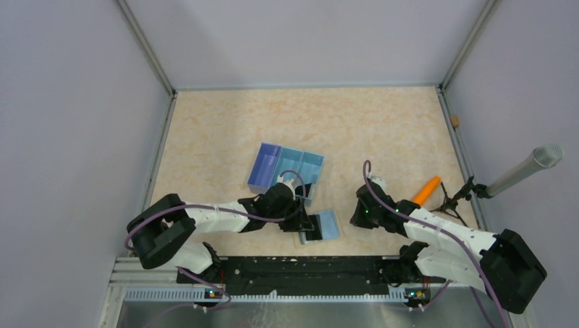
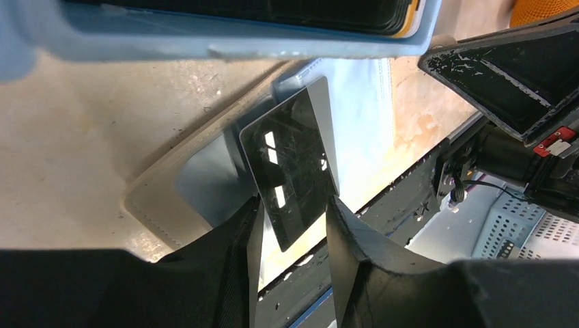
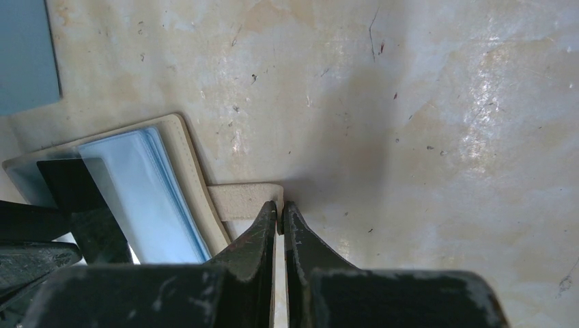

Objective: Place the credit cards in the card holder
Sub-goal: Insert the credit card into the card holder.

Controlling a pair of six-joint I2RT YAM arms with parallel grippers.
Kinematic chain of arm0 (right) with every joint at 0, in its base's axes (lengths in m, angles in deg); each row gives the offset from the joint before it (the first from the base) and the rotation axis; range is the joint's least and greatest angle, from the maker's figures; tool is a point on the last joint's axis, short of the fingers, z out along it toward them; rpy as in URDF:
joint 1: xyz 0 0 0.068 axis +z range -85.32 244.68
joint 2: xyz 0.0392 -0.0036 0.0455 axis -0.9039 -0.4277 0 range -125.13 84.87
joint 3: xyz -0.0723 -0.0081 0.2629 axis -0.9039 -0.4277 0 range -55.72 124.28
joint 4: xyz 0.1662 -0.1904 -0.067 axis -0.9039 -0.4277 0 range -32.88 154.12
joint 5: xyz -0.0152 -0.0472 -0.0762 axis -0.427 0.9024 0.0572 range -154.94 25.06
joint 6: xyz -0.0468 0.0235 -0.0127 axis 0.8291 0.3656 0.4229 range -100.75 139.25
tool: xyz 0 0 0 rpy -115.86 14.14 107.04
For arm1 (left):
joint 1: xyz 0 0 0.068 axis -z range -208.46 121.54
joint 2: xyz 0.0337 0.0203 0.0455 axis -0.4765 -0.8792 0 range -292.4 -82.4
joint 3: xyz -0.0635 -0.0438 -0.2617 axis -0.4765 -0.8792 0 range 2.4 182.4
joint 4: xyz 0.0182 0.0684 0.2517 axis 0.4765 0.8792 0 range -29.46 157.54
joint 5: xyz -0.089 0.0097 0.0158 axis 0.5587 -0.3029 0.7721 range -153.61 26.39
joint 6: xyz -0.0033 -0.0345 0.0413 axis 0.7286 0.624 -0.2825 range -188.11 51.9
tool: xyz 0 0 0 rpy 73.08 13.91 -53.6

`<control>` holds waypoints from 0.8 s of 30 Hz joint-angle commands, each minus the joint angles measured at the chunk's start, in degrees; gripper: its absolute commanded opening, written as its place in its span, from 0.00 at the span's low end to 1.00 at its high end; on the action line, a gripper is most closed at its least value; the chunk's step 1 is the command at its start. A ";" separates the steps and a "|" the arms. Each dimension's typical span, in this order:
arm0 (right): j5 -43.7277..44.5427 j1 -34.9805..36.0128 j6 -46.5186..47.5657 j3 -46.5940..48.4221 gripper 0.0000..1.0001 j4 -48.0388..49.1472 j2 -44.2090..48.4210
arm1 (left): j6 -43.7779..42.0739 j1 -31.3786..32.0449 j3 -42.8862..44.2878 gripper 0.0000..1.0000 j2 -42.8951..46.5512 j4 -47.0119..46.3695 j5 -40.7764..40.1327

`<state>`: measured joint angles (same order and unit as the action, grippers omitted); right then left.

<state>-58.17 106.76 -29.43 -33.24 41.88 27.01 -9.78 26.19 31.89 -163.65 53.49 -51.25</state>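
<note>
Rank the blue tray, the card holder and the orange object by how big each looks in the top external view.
Largest to smallest:
1. blue tray, clearly the largest
2. card holder, noticeably smaller than the tray
3. orange object, a slim stick, smallest

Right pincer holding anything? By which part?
The card holder, by its small beige side tab; the right pincer is shut on the tab's end.
</note>
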 commanded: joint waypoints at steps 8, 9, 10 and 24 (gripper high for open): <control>0.64 -0.43 0.00 0.64 0.00 0.30 -0.23 | 0.33 1.99 3.69 0.26 -3.01 1.10 -1.13; 0.62 -0.43 0.00 0.64 0.00 0.30 -0.26 | 0.44 2.03 3.61 0.23 -3.14 1.15 -1.18; 0.62 -0.49 0.00 0.58 0.00 0.30 -0.17 | 0.59 2.04 3.58 0.21 -3.29 1.16 -1.24; -0.78 -0.42 -0.87 -0.67 0.00 1.78 0.81 | 6.30 3.20 1.39 0.00 -1.45 0.18 -6.61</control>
<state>-58.15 106.76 -29.45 -33.26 41.97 27.01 -6.50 28.53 34.23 -166.53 54.98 -53.02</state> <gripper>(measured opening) 0.022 0.010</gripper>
